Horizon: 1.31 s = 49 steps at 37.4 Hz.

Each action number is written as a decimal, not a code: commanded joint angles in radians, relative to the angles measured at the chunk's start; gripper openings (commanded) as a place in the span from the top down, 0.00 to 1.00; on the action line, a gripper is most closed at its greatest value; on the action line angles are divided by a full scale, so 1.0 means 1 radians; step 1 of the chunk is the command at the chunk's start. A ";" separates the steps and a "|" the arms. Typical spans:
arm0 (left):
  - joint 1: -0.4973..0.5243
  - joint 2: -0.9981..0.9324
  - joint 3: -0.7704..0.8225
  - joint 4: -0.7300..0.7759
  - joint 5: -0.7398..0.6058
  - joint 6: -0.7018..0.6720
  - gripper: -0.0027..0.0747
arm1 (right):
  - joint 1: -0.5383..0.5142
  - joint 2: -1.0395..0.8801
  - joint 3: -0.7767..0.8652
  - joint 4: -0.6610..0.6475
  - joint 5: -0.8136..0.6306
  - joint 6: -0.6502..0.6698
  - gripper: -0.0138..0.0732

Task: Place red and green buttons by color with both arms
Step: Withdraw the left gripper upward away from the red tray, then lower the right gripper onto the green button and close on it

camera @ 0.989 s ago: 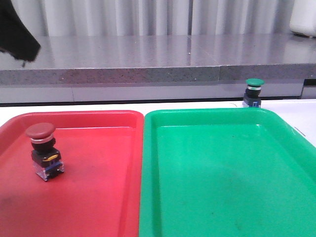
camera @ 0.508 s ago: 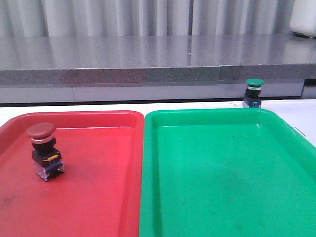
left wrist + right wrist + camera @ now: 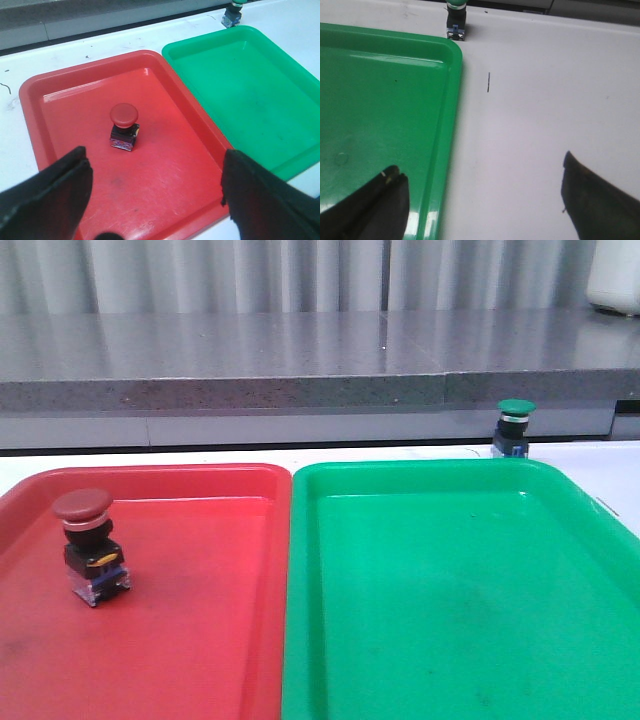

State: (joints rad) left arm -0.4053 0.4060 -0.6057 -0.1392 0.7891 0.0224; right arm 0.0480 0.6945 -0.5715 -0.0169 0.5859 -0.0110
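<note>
Though blurry: domed red btn (image 3: 84,536), glossy tray (image 3: 200,640).

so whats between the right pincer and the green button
Nothing stands between them. In the right wrist view the open right pincer faces the green button across bare white table and the green tray's corner rim, with only a small dark mark.

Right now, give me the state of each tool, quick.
Left tool: open, empty, above the red tray.
Right tool: open, empty, over the green tray edge.
</note>
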 commanded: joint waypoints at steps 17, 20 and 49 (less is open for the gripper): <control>0.004 0.007 -0.024 -0.017 -0.096 -0.013 0.29 | -0.004 0.041 -0.040 0.008 -0.145 -0.010 0.11; 0.004 0.007 -0.024 -0.017 -0.096 -0.013 0.29 | -0.004 0.076 -0.066 0.044 -0.150 -0.010 0.11; 0.004 0.007 -0.024 -0.017 -0.096 -0.013 0.29 | 0.008 0.742 -0.600 0.148 -0.200 -0.010 0.11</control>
State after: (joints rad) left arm -0.4053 0.4060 -0.6046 -0.1413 0.7703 0.0202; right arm 0.0538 1.4061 -1.0888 0.1206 0.4522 -0.0110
